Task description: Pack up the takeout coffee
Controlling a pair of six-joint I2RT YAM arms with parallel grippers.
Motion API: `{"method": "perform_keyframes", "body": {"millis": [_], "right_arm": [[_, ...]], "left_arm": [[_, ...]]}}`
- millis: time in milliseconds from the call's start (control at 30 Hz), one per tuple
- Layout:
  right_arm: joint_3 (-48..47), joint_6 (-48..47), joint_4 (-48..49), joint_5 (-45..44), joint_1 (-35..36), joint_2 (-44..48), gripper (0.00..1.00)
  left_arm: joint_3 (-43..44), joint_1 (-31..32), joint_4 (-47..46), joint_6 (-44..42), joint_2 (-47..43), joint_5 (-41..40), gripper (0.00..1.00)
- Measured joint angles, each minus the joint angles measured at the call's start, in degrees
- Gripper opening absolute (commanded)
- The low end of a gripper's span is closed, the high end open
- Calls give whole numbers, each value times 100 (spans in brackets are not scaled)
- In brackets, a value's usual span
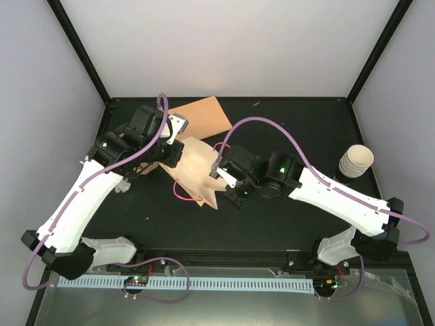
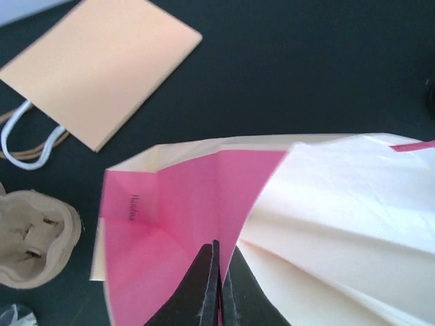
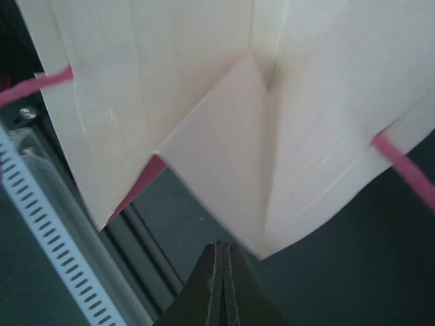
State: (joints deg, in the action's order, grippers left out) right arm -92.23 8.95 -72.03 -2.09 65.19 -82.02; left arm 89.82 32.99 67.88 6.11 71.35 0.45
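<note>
The takeout coffee (image 1: 356,161), a cream ribbed cup, stands at the table's right side, far from both grippers. A cream paper bag (image 1: 200,170) with a pink inside (image 2: 177,224) lies on its side at the middle. My left gripper (image 1: 171,151) is shut on the bag's wall (image 2: 219,252) at its mouth, one finger inside and one outside. My right gripper (image 1: 219,172) is shut and empty, its tips (image 3: 221,248) just short of the bag's open mouth edge. The cup shows in neither wrist view.
A flat brown paper bag (image 1: 204,115) with a white handle (image 2: 27,139) lies behind the cream bag. A brown pulp carrier (image 2: 34,238) sits under my left arm. Pink bag handles (image 3: 401,170) hang loose. A slotted rail (image 3: 47,224) runs along the near edge.
</note>
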Motion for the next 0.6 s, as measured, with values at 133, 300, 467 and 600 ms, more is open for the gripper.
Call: {"method": "perform_keyframes", "body": {"millis": [133, 300, 467, 600], "right_arm": [[105, 149, -2, -400, 4, 0, 1], [94, 476, 160, -1115, 4, 48, 1], [20, 717, 612, -1390, 4, 223, 2], [22, 837, 1025, -1384, 4, 651, 2]], "left_arm": [[-22, 0, -350, 105, -306, -48, 1], [-313, 17, -938, 136, -833, 208, 2], [-1032, 79, -1499, 284, -1137, 245, 1], [-1884, 85, -1941, 588, -1270, 140, 2]]}}
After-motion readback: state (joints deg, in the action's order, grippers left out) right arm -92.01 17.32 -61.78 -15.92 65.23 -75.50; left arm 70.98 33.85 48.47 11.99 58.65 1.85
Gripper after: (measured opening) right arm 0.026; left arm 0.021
